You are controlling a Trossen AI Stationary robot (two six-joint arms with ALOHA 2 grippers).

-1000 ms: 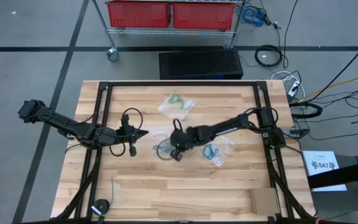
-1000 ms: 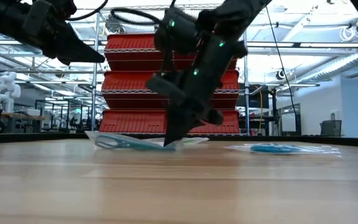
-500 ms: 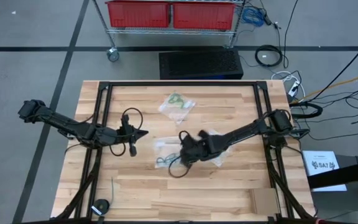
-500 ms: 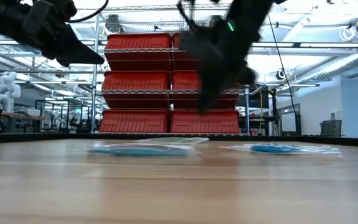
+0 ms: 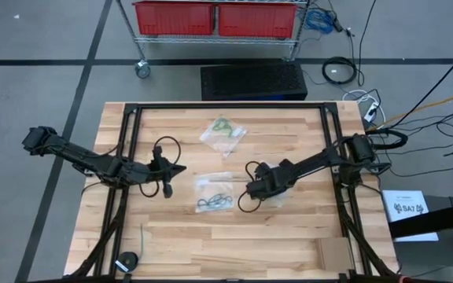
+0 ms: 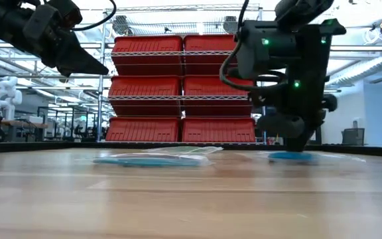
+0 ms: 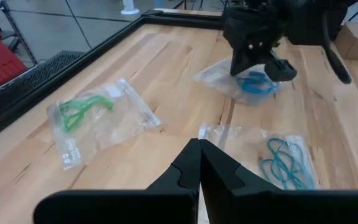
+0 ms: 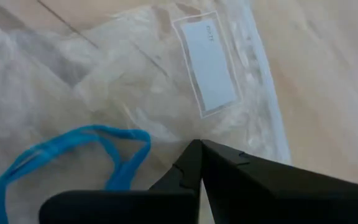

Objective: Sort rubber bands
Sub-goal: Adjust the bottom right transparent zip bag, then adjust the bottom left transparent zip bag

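Three clear bags on the table point(image 5: 289, 236); right pincer point(image 7: 258, 61), fingers together, presses the bag holding bright blue rubber bands point(image 8: 67, 158). Left pincer point(image 5: 181, 168), closed, hovers apart.

Table centre crowded: three clear zip bags. Bag with green rubber bands point(image 5: 223, 126) toward the far edge, bag with teal rubber bands point(image 5: 215, 201) mid-table, bag with blue rubber bands point(image 7: 254, 82) just right of it, under the right gripper point(image 5: 256, 189), which stands fingers shut on that bag. Narrow lane of bare wood between the teal and blue bags. Left gripper point(image 5: 181, 168), closed, hangs above the table left of the bags. Near half of the table point(image 5: 234, 244) open; black frame rails point(image 5: 124, 157) run along both sides
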